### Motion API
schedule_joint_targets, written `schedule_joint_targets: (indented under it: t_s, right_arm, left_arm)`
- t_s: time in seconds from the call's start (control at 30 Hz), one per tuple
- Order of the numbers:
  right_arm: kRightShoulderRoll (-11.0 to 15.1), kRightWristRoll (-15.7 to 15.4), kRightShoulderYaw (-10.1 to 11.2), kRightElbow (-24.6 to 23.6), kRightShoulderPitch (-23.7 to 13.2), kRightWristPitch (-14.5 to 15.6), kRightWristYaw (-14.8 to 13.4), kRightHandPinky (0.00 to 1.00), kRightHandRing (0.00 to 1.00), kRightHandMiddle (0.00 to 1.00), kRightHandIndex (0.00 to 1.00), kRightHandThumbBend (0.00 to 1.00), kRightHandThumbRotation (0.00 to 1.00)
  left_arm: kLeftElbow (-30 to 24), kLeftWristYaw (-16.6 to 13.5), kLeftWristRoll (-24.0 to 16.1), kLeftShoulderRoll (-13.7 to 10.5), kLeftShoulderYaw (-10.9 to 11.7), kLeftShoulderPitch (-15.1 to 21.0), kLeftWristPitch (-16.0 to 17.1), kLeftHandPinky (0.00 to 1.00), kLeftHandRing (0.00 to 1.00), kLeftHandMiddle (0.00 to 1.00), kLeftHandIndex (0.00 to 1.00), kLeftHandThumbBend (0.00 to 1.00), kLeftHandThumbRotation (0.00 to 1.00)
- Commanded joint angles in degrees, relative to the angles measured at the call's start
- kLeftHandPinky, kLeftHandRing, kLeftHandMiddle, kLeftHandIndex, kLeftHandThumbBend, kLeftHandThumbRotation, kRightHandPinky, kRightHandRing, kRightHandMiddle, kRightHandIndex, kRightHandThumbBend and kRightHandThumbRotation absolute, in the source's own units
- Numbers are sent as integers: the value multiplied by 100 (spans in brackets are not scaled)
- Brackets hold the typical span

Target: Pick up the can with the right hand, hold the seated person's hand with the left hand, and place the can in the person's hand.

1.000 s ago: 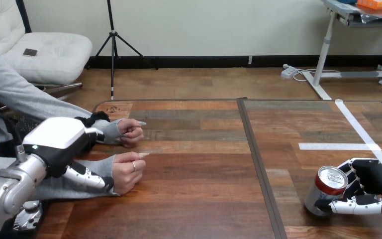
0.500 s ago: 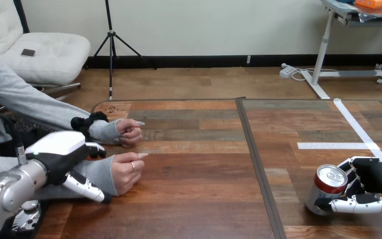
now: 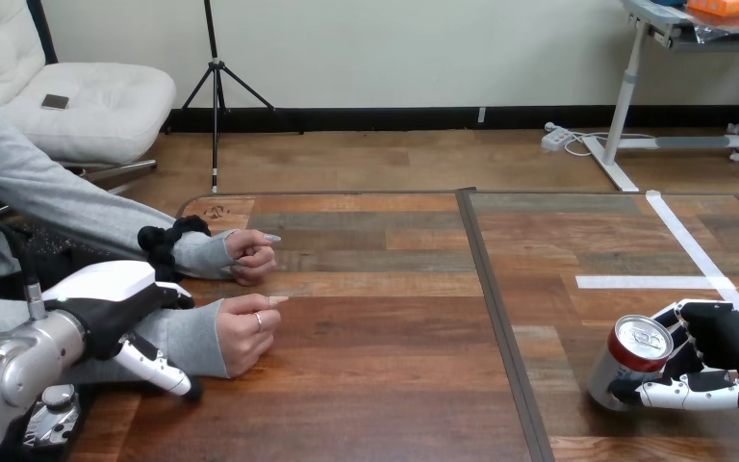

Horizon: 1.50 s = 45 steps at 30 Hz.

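Can, tilted at lower right on the worktop, sits gripped in the right hand; left hand lies palm-down over the person's wrist, grip unclear.

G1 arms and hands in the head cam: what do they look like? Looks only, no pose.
The left forearm is a rounded silver metal casing. The left hand is black with a glossy white shell on its back. Its fingers are jointed in white and black segments, with dark tips. The right hand has a black palm, and its fingers are also white and black.
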<state>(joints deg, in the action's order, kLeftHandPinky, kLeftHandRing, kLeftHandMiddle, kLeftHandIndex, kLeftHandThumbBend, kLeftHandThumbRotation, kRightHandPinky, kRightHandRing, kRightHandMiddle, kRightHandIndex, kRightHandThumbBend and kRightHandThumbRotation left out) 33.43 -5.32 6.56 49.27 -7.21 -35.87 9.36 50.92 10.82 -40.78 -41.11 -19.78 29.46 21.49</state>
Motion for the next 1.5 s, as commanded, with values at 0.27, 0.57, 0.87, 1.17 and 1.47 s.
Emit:
schedule_joint_targets:
  t_s: [0.27, 0.57, 0.87, 1.17, 1.47]
  right_arm:
    - [29, 142, 122, -315, -336, -169, 7, 22, 26, 33, 43, 80, 0]
    - [25, 58, 102, -382, -344, -106, -94, 27, 31, 37, 42, 80, 0]
    - [6, 77, 112, -478, -325, -7, -95, 28, 33, 38, 43, 80, 0]
    - [-1, 93, 121, -556, -297, 34, -87, 24, 28, 35, 43, 80, 0]
    - [21, 44, 109, -569, -284, -10, -119, 23, 27, 34, 42, 80, 0]
  left_arm:
    - [-177, 176, 121, -71, 28, 244, -139, 74, 83, 85, 83, 100, 41]
    - [-176, -19, -137, -95, -117, 256, -238, 71, 80, 83, 81, 100, 38]
    - [-87, -279, -331, -81, -205, 274, -305, 66, 77, 80, 79, 100, 24]
    - [55, -162, -280, -53, -265, 377, -361, 58, 71, 76, 76, 98, 8]
    - [184, -450, -195, -66, -242, 390, -53, 50, 59, 65, 65, 86, 1]
